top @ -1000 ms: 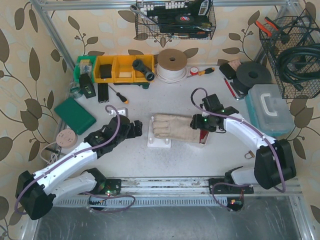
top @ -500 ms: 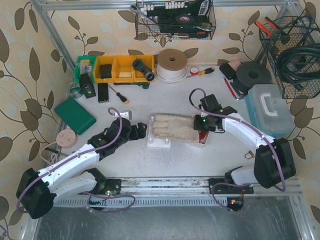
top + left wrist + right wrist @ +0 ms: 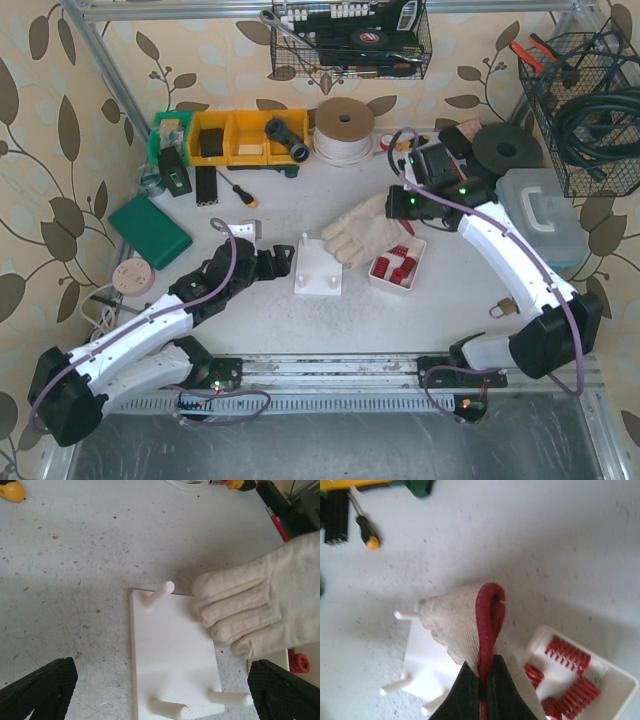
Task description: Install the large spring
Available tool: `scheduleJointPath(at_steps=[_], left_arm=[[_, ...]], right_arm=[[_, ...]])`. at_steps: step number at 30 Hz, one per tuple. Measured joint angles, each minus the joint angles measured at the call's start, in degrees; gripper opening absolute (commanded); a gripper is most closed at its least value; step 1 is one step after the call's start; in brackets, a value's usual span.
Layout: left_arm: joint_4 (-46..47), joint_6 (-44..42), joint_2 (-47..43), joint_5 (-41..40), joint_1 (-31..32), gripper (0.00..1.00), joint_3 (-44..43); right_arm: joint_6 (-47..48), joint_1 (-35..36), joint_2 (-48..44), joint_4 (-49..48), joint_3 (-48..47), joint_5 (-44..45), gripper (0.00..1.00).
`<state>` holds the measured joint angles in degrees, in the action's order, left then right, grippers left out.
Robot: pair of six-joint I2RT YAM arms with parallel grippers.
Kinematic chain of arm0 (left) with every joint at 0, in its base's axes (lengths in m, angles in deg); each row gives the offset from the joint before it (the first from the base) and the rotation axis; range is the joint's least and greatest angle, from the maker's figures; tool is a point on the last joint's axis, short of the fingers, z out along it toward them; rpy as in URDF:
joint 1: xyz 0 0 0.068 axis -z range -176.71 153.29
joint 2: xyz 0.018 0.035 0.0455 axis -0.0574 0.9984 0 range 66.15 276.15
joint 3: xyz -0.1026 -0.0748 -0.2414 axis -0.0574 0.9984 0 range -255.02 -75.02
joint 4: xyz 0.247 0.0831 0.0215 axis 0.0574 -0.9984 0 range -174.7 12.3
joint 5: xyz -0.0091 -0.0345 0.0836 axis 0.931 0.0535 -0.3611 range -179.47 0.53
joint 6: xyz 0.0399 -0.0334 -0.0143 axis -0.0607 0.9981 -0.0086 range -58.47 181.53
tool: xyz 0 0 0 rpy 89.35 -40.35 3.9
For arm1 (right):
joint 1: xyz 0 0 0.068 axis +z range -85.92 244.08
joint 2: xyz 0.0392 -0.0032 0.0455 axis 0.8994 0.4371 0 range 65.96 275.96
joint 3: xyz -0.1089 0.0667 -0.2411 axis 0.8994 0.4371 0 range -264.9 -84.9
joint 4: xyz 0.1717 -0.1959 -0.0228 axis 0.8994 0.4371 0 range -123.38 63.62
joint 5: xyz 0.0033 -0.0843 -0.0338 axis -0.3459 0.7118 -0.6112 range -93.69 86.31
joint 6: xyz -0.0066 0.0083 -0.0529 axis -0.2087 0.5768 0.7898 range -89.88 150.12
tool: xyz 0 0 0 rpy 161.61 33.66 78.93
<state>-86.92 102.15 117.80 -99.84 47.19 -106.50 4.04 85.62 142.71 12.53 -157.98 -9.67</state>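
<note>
Glove first: the right gripper is clenched on the red cuff of a canvas glove and holds it up off the table, glove fingertips drooping at the far right corner of the white peg board. Opposite, the left gripper is spread wide with nothing in it, aimed at the board's left edge. The red springs lie in a white tray just right of the board. The large spring is presumably one of the longer coils — flat, axis slanted across the tray. The tray sits on the near side of the right gripper, with the board between it and the left gripper. So the right arm is nearer, though I judge it must shed the glove first.
</note>
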Motion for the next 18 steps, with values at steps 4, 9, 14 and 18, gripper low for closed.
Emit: scheduleJointPath(at_steps=[4, 9, 14, 18], left_arm=[[0.83, -0.07, -1.55, 0.00, 0.00, 0.95, 0.92], [1.68, -0.13, -1.42, 0.00, 0.00, 0.94, 1.09], [2.23, -0.26, -1.25, -0.04, 0.00, 0.94, 1.20], [2.99, -0.39, -0.44, -0.07, 0.00, 0.94, 1.20]], right_arm=[[2.45, 0.00, 5.05, 1.42, -9.11, -0.04, 0.00], [5.46, -0.02, 13.99, 2.67, -21.75, 0.24, 0.00], [7.39, -0.79, 21.55, 2.71, -33.11, 0.63, 0.00], [8.17, -3.17, 26.58, 0.74, -36.85, 0.20, 0.00]])
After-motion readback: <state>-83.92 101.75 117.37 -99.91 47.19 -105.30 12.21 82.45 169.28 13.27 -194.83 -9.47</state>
